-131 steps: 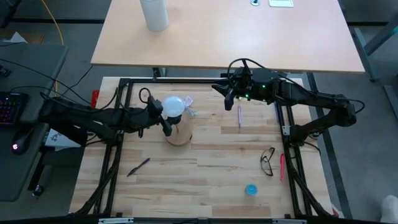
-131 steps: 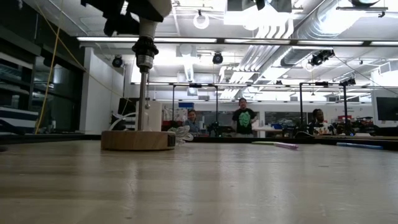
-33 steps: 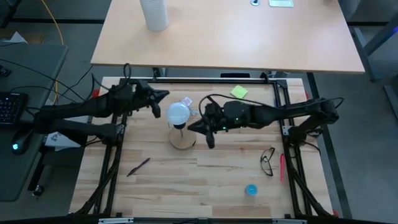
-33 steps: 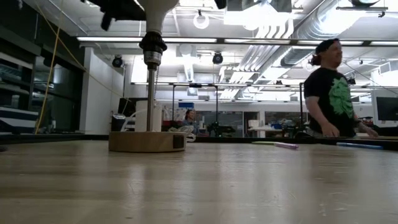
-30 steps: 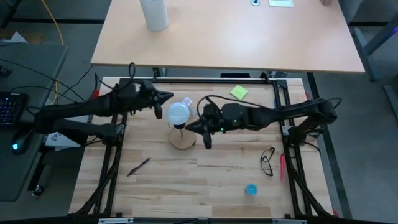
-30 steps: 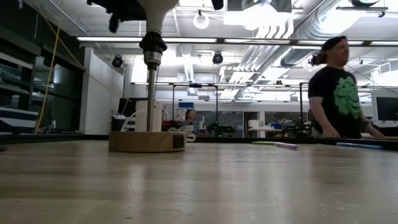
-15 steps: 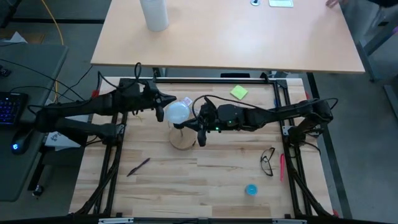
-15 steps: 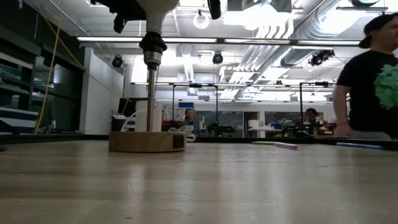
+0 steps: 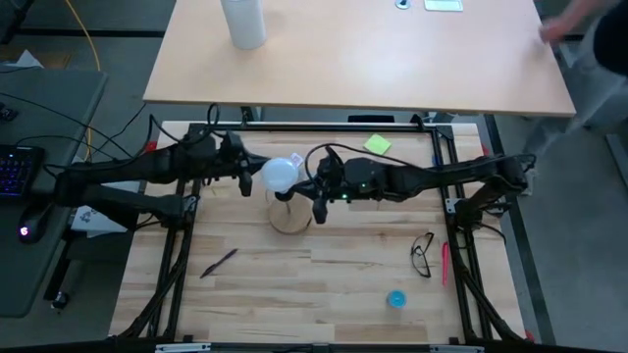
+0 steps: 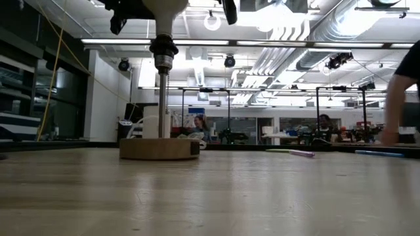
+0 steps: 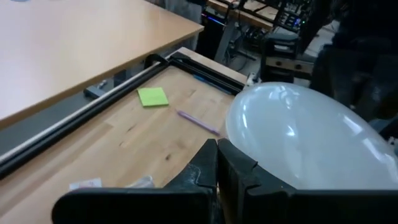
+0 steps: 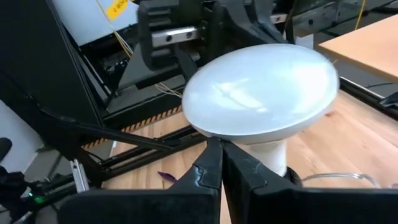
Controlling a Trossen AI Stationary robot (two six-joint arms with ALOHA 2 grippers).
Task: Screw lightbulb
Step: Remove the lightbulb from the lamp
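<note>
The tabletop [image 9: 343,265] carries a round wooden base [image 9: 289,219] whose socket post [image 10: 162,98] holds the lightbulb [image 9: 279,175] upright between both jaws; the left gripper [image 9: 242,176] sits beside the globe with jaws shut, empty; the right gripper [image 9: 316,201], jaws shut, hangs by the other side, empty.

Beyond the butcher-block bench [image 9: 324,284], past its far edge, stands a pale laminate table [image 9: 392,59] on a grey floor [image 9: 579,245]. A dark desk [image 9: 44,127] with a lit keyboard [image 9: 15,169] sits off the bench's left edge. The low view opens onto a large workshop: long fluorescent strips [image 10: 262,42], exposed ceiling ducts [image 10: 295,49], a white wall [image 10: 105,98] at left, and glass partitions [image 10: 262,118] with people [image 10: 321,128] far behind.
</note>
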